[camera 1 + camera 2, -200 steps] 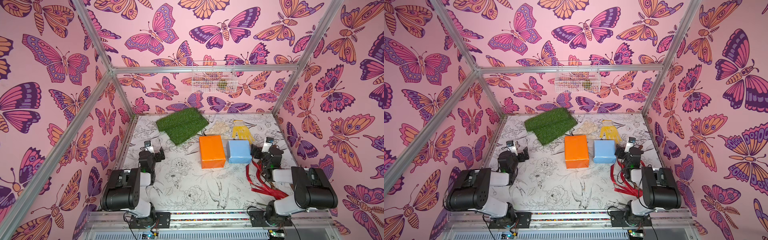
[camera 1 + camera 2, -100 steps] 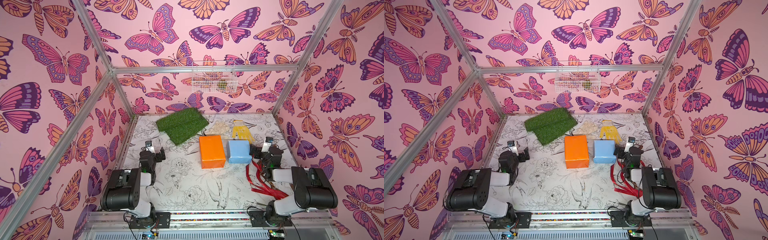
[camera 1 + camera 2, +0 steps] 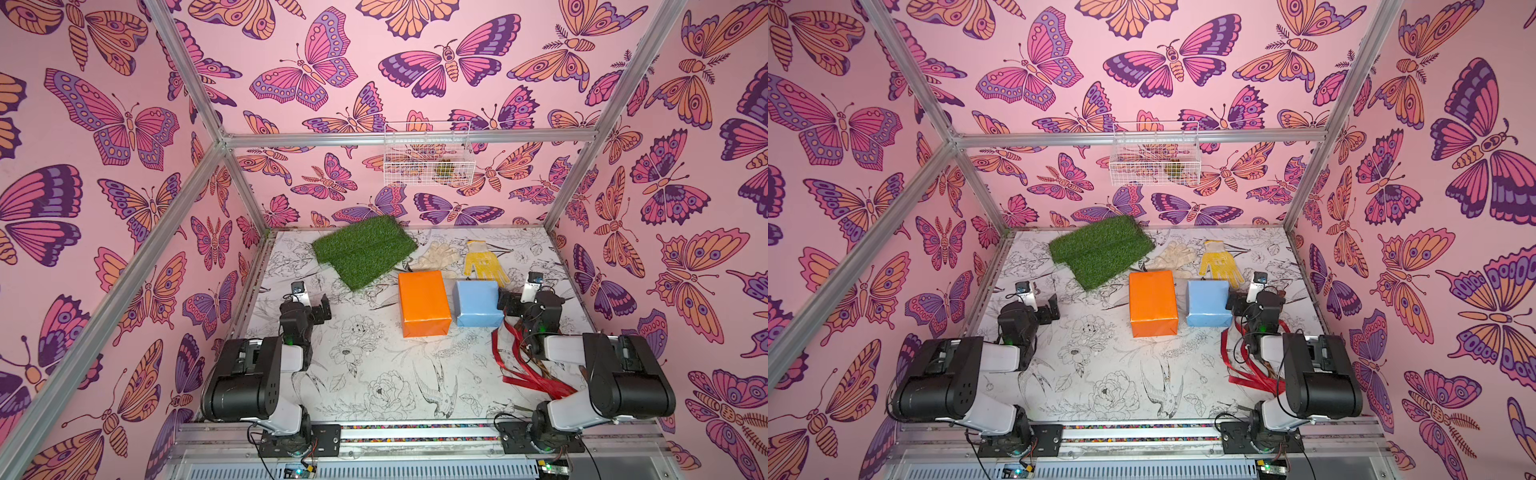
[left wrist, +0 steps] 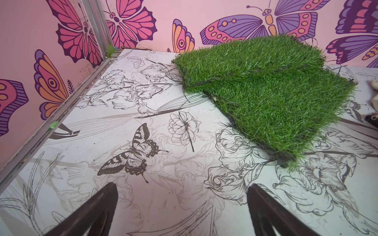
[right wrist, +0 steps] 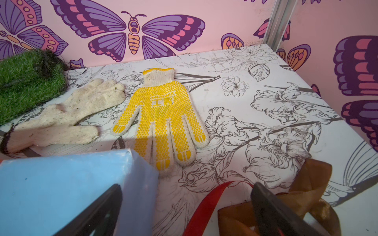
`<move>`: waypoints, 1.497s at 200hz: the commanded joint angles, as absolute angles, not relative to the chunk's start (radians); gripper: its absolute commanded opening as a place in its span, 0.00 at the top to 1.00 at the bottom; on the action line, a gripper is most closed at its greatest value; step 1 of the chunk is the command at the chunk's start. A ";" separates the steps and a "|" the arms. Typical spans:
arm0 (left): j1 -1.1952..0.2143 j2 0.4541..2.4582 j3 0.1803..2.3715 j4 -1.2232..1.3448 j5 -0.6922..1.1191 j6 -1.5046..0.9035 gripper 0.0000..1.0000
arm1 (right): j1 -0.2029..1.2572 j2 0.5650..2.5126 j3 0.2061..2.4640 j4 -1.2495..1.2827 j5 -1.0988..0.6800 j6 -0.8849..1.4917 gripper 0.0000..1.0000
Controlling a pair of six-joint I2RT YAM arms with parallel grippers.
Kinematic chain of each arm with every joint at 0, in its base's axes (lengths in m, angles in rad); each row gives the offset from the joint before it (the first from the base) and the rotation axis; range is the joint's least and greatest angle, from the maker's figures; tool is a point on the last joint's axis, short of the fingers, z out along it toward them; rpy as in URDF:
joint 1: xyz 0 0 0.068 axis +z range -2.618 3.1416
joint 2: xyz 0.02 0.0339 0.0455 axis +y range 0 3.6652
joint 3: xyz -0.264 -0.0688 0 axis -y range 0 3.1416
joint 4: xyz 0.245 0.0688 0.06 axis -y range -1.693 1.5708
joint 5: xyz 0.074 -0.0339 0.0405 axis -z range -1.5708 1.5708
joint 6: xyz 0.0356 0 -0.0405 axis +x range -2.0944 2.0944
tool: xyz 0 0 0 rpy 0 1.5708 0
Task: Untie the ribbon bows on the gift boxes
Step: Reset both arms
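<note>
Two gift boxes stand side by side mid-table in both top views, the orange box [image 3: 423, 302] [image 3: 1152, 302] and the smaller light blue box [image 3: 477, 302] [image 3: 1208, 302]. No ribbon is on either. The red ribbon [image 3: 519, 365] [image 5: 206, 206] lies loose in strands on the table under my right arm. The brown ribbon [image 5: 306, 183] is bunched with it. My right gripper [image 3: 521, 299] [image 5: 187, 186] is open beside the blue box [image 5: 61, 194], holding nothing. My left gripper [image 3: 309, 305] [image 4: 182, 187] is open over bare table at the left.
A green grass mat [image 3: 363, 249] [image 4: 266, 92] lies at the back left. A white glove [image 3: 436, 257] and a yellow dotted glove [image 3: 484, 264] [image 5: 163, 114] lie behind the boxes. A wire basket [image 3: 428, 153] hangs on the back wall. Walls close in on three sides.
My right wrist has shifted very slightly beside the blue box. The left arm, the boxes and the ribbons have not moved.
</note>
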State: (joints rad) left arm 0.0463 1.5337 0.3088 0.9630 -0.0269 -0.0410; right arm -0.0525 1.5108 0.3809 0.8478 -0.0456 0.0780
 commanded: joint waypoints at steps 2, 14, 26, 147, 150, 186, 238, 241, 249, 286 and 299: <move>0.044 1.546 0.319 0.949 -0.043 -0.026 0.00 | -0.046 1.509 0.399 0.824 -0.055 0.063 0.01; 0.044 1.546 0.319 0.950 -0.043 -0.026 0.00 | -0.046 1.509 0.399 0.824 -0.055 0.062 0.01; 0.043 1.546 0.319 0.949 -0.043 -0.027 0.00 | -0.046 1.509 0.399 0.824 -0.055 0.062 0.01; 0.013 1.544 0.311 0.988 -0.188 -0.042 0.01 | -0.046 1.509 0.399 0.825 -0.055 0.062 0.01; 0.010 1.545 0.308 0.994 -0.193 -0.041 0.01 | -0.046 1.509 0.399 0.825 -0.055 0.062 0.01; 0.008 1.544 0.311 0.986 -0.197 -0.044 0.00 | -0.046 1.509 0.399 0.825 -0.055 0.061 0.01; 0.012 1.548 0.352 0.945 -0.114 -0.016 0.00 | -0.038 1.509 0.402 0.818 -0.045 0.056 0.01; 0.013 1.548 0.350 0.947 -0.115 -0.015 0.00 | -0.038 1.509 0.402 0.818 -0.045 0.056 0.01; 0.012 1.548 0.350 0.947 -0.115 -0.015 0.00 | -0.038 1.509 0.402 0.818 -0.045 0.057 0.01; 0.012 1.549 0.351 0.945 -0.117 -0.016 0.00 | -0.039 1.517 0.415 0.802 -0.044 0.056 0.01; 0.012 1.548 0.351 0.945 -0.117 -0.017 0.00 | -0.038 1.515 0.414 0.801 -0.044 0.056 0.01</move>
State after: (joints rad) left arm 0.0105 1.5394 0.3454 0.9554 -0.1032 -0.0093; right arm -0.0448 1.5108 0.3885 0.8318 -0.0452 0.0700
